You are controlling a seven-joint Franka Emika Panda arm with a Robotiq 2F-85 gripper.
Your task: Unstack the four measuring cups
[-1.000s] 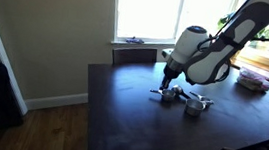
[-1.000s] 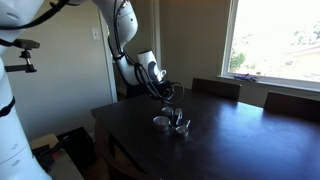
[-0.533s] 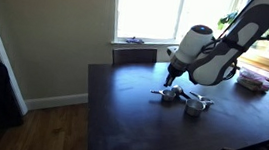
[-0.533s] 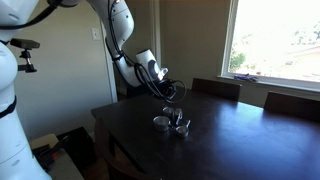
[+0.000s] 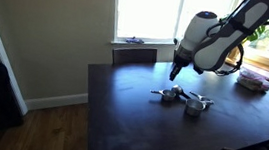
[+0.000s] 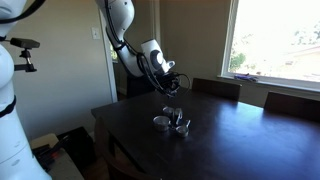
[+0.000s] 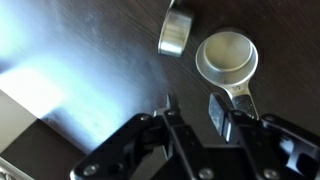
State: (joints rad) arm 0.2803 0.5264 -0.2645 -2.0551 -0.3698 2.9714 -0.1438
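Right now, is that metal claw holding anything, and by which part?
Nothing. The gripper hangs empty above the small shiny silver measuring cups on the dark table.

You have one dark table (image 5: 130, 120). In the wrist view you can count two measuring cups (image 7: 227, 55). In both exterior views the cups are small and shiny, but separate enough to count one by one. You have one robot arm (image 5: 221, 39). It has one gripper (image 7: 195, 112), and the gripper has two fingers (image 7: 222, 112). In an exterior view you can count two chair backs (image 6: 215, 88) past the table, and one big window (image 6: 275, 40).
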